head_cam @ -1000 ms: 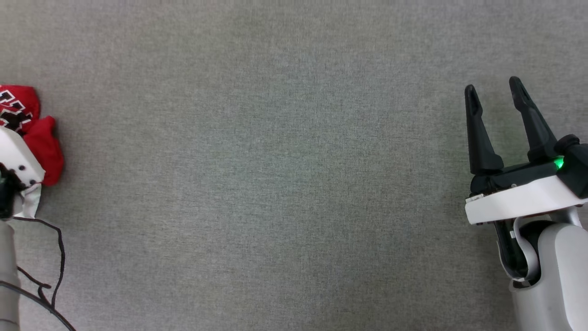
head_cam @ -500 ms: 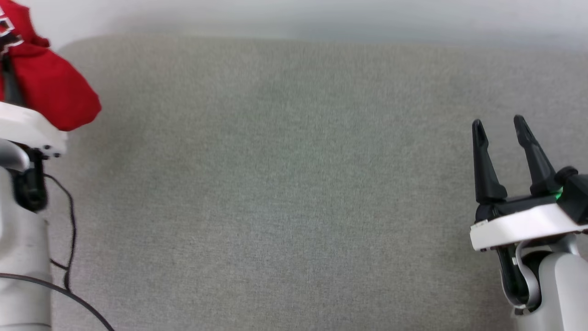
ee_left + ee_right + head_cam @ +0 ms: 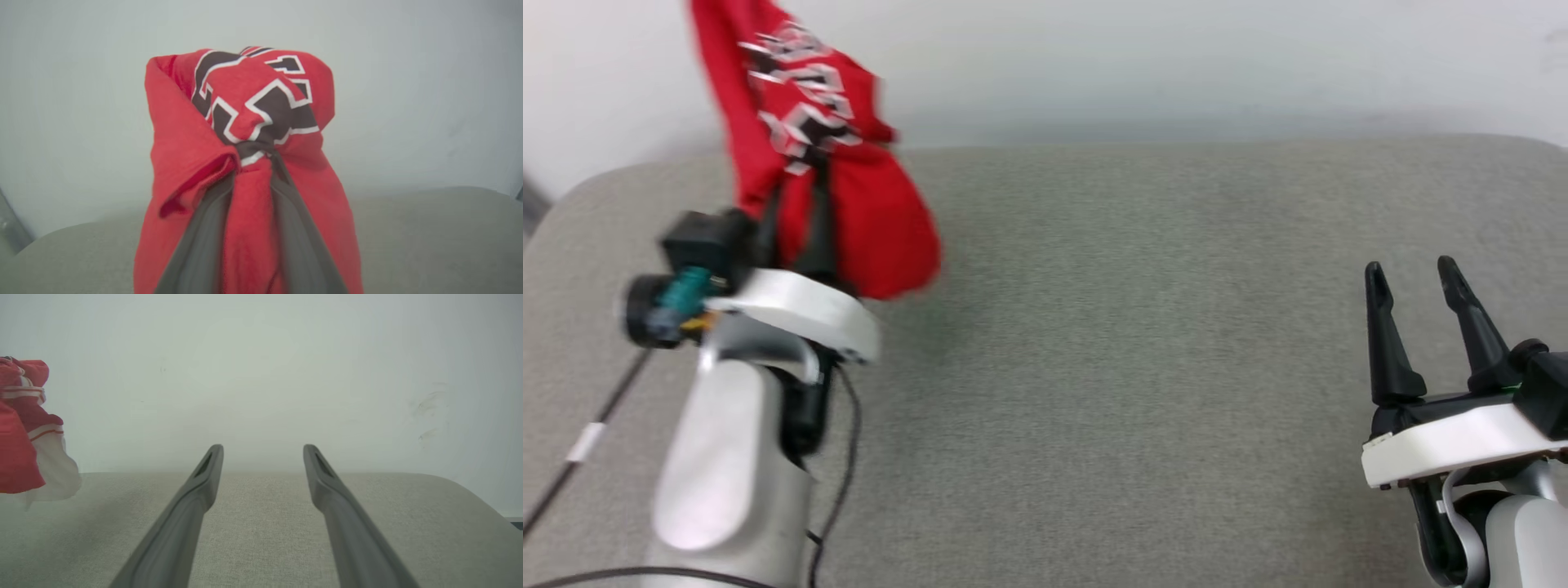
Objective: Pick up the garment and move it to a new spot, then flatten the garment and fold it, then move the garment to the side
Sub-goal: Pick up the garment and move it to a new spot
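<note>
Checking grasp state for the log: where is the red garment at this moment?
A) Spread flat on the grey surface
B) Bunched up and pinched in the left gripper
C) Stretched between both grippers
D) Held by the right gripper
B: the garment is bunched between the closed fingers of the left gripper, held up over the grey surface, while the right gripper is open and holds nothing.

Bunched red garment (image 3: pixel 874 220), black-and-white lettering, white striped end, aloft at left.
</note>
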Motion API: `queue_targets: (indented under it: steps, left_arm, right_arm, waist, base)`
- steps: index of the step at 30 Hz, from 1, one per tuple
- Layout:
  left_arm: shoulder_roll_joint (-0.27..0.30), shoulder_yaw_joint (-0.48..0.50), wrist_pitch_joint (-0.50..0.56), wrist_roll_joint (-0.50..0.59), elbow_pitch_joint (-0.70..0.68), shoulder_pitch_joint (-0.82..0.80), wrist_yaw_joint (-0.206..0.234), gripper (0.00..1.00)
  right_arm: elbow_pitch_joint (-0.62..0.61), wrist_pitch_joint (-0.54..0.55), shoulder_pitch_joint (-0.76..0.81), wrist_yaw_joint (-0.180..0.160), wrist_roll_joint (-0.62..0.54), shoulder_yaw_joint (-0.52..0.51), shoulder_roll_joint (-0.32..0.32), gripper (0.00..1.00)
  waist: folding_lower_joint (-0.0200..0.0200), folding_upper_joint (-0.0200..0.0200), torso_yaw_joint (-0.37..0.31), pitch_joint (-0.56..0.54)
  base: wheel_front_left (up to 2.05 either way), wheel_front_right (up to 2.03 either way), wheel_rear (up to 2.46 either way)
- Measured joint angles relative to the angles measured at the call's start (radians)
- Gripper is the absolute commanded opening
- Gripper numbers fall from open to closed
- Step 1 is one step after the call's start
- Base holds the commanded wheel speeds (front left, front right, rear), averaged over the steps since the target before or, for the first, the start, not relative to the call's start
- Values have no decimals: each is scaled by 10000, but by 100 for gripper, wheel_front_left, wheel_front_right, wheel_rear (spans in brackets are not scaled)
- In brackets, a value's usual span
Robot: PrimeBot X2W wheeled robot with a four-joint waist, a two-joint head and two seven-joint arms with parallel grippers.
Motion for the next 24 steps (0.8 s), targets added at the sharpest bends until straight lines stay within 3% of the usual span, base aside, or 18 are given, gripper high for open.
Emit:
queue_targets:
  steps: [6,7,8,18,19,20,21,24]
  left_arm:
    - [-777,-1488,550,130,-447,594,-345,0]
    - [-1020,-2477,606,159,-437,825,-514,0]
    - [-1085,-2872,658,134,-389,919,-575,0]
    - [-1122,-6506,1315,-59,838,1375,-744,0]
    - [-1072,-6836,1365,-213,897,1372,-744,35]
    - [-1011,-7076,1358,-313,934,1358,-744,84]
    - [-955,-7194,1310,-437,965,1334,-748,100]
    - [-882,-7183,945,-652,959,1186,-759,100]
  right_arm:
    - [-82,36,28,0,92,81,46,100]
    - [-96,-4,33,0,198,86,58,100]
    - [-79,-33,29,0,230,113,61,100]
    - [293,-376,-170,0,374,184,90,100]
    - [341,-403,-181,0,387,176,92,100]
    - [391,-445,-212,0,391,169,90,100]
    - [420,-458,-248,0,418,182,92,100]
    - [545,-474,-265,2,414,136,98,100]
  waist:
    - [1,0,-752,97]
    - [1,0,-1055,309]
    - [1,0,-1136,409]
    - [2,0,-1651,1283]
    - [3,0,-1648,1298]
    - [3,0,-1625,1292]
    - [3,0,-1597,1260]
    - [2,0,-1502,1084]
  base:
    - [0,0,0]
    - [0,0,0]
    - [0,0,0]
    - [0,0,0]
    - [0,0,0]
    - [0,0,0]
    - [0,0,0]
    - [0,0,0]
